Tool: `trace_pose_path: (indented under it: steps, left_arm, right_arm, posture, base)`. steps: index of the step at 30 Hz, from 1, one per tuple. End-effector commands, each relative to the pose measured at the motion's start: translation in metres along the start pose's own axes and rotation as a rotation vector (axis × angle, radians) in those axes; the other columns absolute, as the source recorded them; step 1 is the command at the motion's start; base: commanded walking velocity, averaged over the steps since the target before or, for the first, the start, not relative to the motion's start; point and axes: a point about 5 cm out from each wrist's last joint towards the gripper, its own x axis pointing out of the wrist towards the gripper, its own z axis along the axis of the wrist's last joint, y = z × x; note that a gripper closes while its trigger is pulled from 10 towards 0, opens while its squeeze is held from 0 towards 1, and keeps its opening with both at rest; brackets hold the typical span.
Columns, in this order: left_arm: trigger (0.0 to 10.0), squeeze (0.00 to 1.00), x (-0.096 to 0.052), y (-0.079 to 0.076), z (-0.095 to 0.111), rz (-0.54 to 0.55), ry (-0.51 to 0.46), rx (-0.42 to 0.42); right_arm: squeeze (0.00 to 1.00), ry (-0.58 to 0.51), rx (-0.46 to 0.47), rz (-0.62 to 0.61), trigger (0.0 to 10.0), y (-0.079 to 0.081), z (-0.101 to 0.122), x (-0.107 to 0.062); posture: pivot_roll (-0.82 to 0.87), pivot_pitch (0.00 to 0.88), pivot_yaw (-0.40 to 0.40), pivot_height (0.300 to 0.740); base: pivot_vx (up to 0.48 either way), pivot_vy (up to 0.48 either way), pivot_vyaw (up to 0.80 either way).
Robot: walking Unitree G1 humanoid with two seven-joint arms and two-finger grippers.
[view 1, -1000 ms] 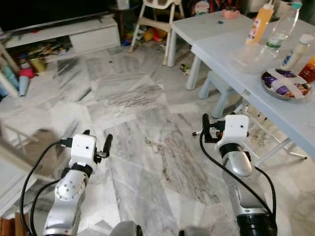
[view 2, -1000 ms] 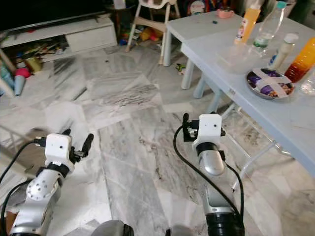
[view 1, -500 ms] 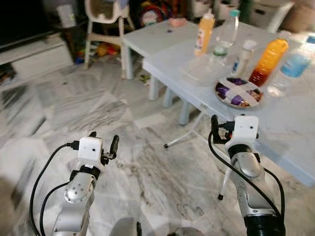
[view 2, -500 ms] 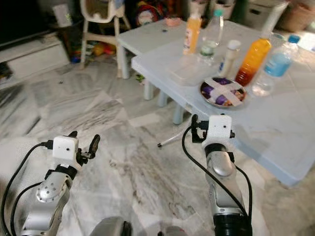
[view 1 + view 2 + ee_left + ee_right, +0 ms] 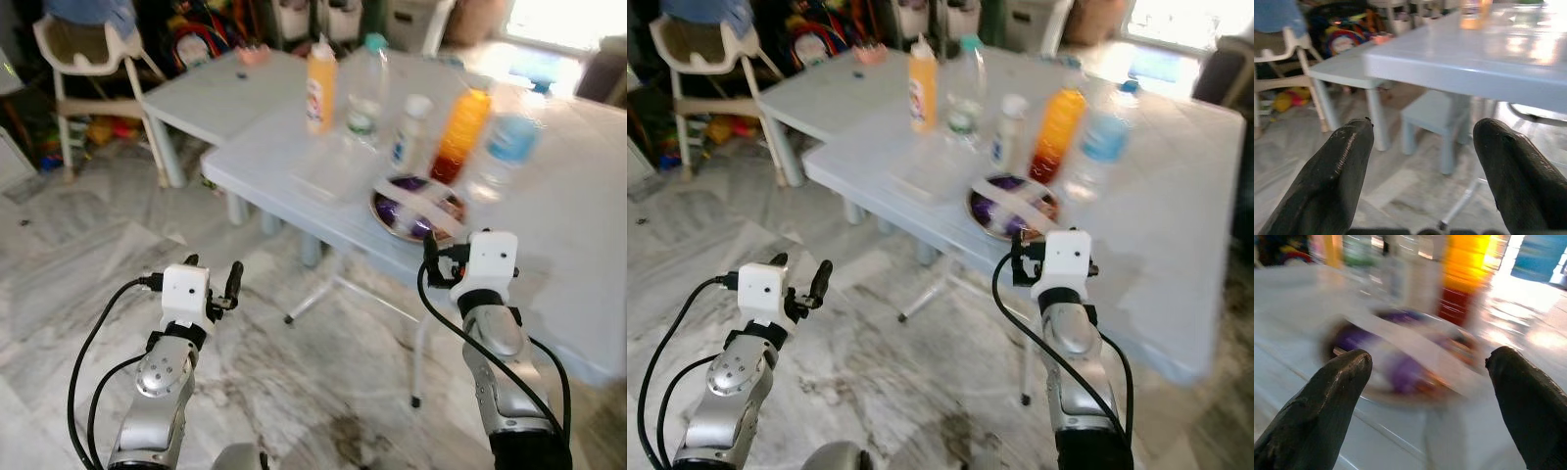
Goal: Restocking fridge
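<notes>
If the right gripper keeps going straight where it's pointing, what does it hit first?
Most likely the round dish of purple-wrapped items on the table, dead ahead between the open fingers of the right gripper. The orange bottle stands behind it. Blur makes depth uncertain.

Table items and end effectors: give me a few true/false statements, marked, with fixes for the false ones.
1. The bowl of purple-wrapped items sits on the table. True.
2. The right end effector is shut on the orange drink bottle. False: its fingers are spread apart and hold nothing.
3. The left end effector is open, low beside the table over the floor. True.
4. The yellow squeeze bottle lies on its side. False: it stands upright.
5. The bowl is on the floor. False: it is on the table, just ahead of the right end effector.
</notes>
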Motion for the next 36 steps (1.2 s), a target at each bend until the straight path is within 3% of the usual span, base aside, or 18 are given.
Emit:
trace_pose_path:
  steps: [1, 8, 13, 27, 36]
  left_arm:
    - [10.0, 0.0, -0.0022, 0.0092, -0.0015, 0.026, 0.009, 0.007]
    - [10.0, 0.0, -0.0021, 0.0071, -0.0003, 0.009, -0.002, 0.009]
    - [10.0, 0.0, -0.0015, 0.0046, 0.0038, -0.009, -0.033, 0.025]
    - [10.0, 0.0, -0.0011, 0.0033, 0.0062, -0.026, -0.05, 0.022]
    - [10.0, 0.0, -0.0018, 0.0048, 0.0055, -0.016, -0.042, 0.027]
  right_arm:
    - [0.0, -0.013, 0.009, 0.038, 10.0, 0.0117, 0.003, 0.0006]
    - [0.0, -0.013, 0.006, 0.049, 10.0, 0.0138, 0.002, -0.0012]
    - [0.0, -0.009, 0.01, 0.042, 10.0, 0.0148, 0.0021, -0.002]
    - [0.0, -0.005, 0.019, 0.032, 10.0, 0.0153, 0.0003, -0.0055]
    - [0.0, -0.007, 0.089, 0.002, 10.0, 0.0115, 0.0018, -0.0001]
  posture:
    - [0.07, 0.04, -0.001, 0.74]
    - [0.07, 0.04, -0.002, 0.74]
    - [0.07, 0.048, 0.0, 0.74]
    - [0.07, 0.053, 0.005, 0.74]
    - [0.08, 0.055, 0.012, 0.74]
  base:
    - [0.285, 0.386, 0.0]
    - [0.251, 0.409, 0.0]
    - [0.262, 0.4, -0.8]
    - [0.0, 0.0, -0.8]
    - [0.0, 0.0, -0.53]
